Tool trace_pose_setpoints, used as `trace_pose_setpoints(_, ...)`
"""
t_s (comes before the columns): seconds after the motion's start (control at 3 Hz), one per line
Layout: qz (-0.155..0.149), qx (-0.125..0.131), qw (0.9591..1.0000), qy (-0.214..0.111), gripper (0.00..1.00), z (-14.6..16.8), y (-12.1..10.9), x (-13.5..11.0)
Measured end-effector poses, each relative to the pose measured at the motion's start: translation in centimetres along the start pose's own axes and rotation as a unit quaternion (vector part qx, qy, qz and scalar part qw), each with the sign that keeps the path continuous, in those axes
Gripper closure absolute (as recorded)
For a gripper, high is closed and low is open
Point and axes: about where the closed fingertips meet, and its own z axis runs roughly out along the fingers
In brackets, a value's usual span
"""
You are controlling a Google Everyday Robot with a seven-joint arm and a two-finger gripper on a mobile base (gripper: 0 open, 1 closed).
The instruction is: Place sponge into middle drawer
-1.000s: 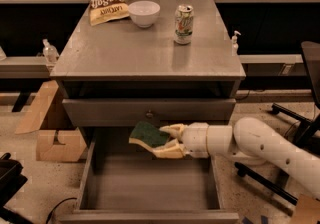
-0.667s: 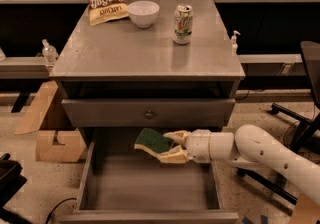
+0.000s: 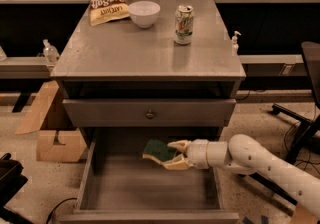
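Observation:
The sponge (image 3: 159,150), dark green face up with a pale yellow edge, is held in my gripper (image 3: 171,154) over the middle drawer (image 3: 150,188). The drawer is pulled open, a wide grey box with a plain grey floor. The gripper's tan fingers are shut on the sponge's right end, one above and one below. My white arm (image 3: 260,160) reaches in from the right. The sponge hangs above the drawer floor, near the back centre, just under the shallower closed drawer front with a small round knob (image 3: 149,114).
On the cabinet top (image 3: 120,50) stand a tan snack bag (image 3: 106,2), a white bowl (image 3: 144,13) and a white soda can (image 3: 183,24). Cardboard boxes (image 3: 50,133) lie on the floor at left. A chair base (image 3: 300,118) stands at right.
My gripper with the sponge has moved a little to the right and lower, deeper over the open drawer. The arm has drawn back to the right.

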Motion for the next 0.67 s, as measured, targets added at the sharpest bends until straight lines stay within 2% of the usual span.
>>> trace_pose_setpoints(0.33,0.002,-0.003,0.9998,0.022,1.00,2.3,-0.1,4.1)
trace_pose_setpoints(0.67,0.017,-0.009,0.9983,0.054,1.00,3.6,0.7,8.5)
